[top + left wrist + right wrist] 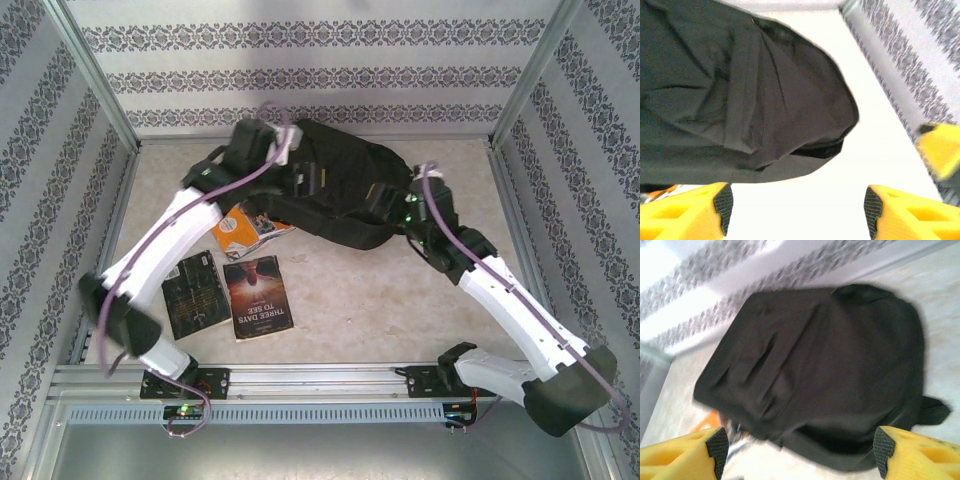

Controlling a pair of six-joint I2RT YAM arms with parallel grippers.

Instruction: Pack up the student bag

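One title could be read: "THREE DAYS TO SEE", printed in pale capitals on the cover of a dark reddish book (258, 297) laid flat on the surface (380, 300). From the top camera the words were seen roughly upright. That book was found well apart from the left gripper (797, 204), toward the arm bases. Lettering on the black book (193, 293) just beside it, and on the orange book (243, 232) lying nearer that gripper, was too small to be read.
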